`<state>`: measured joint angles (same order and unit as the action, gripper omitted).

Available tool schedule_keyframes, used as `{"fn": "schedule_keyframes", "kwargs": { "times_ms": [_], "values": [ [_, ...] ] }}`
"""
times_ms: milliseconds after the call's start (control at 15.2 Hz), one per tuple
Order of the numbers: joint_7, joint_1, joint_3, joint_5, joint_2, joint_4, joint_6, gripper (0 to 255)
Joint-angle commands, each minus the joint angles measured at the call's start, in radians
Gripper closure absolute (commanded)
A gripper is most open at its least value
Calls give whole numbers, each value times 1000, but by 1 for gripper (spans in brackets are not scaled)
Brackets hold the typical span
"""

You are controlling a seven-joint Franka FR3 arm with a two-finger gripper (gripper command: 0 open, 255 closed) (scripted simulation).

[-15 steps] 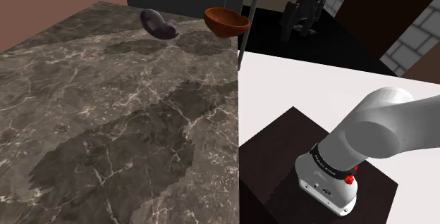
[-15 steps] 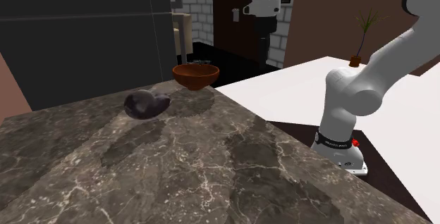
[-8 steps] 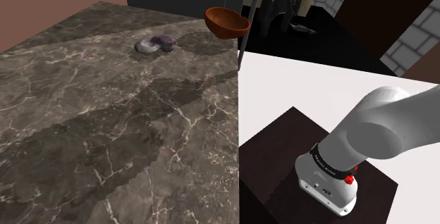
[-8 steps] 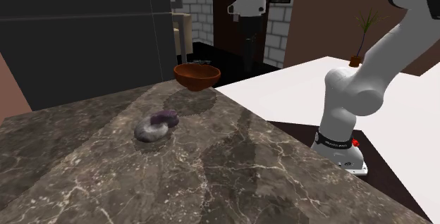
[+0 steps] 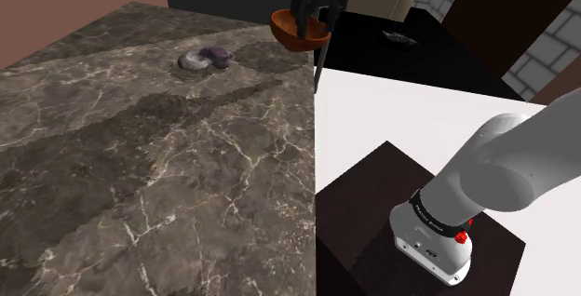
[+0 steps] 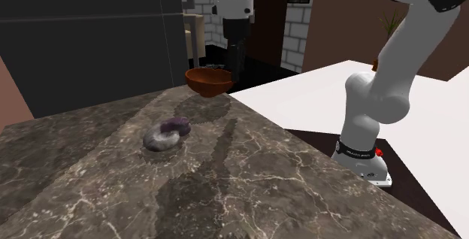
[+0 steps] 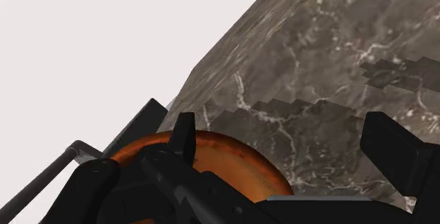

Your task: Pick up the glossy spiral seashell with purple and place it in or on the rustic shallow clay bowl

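Note:
The seashell (image 5: 206,59) is grey-white with a purple patch and lies on the dark marble counter (image 5: 168,154); in the second exterior view the shell (image 6: 167,134) sits a short way in front of the bowl. The red-brown clay bowl (image 5: 296,30) (image 6: 209,80) stands at the counter's far corner. My black gripper (image 5: 313,15) (image 6: 237,58) hangs over the bowl's far rim, well away from the shell. In the wrist view the gripper (image 7: 289,148) is open with nothing between its fingers, and the bowl (image 7: 233,160) lies beside the left finger.
The counter's edge (image 5: 315,127) drops to a white floor (image 5: 410,108) on the shoulder view's right, where the dark stand (image 5: 372,210) carries the arm's base. A thin grey pole (image 5: 323,52) rises beside the bowl. A dark panel (image 6: 90,42) backs the counter.
The shell, up off the counter a second ago, has dropped onto it and lies still. The arm has swung to the shoulder view's left and now hangs over the bowl.

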<state>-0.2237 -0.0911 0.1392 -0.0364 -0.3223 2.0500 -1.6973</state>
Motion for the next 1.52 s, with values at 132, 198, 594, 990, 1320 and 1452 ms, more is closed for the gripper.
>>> {"fn": "schedule_keyframes", "kwargs": {
  "times_ms": [132,198,594,990,1320,1452],
  "values": [
    [-33,-19,38,7,127,-134,-4,0],
    [-42,-24,47,11,161,-171,-3,0],
    [-100,-65,99,53,377,-426,26,0],
    [-143,-121,129,108,577,-681,75,0],
    [-143,-116,127,105,565,-596,2,0],
    [-143,-115,127,104,562,-571,-20,0]
  ]
}}
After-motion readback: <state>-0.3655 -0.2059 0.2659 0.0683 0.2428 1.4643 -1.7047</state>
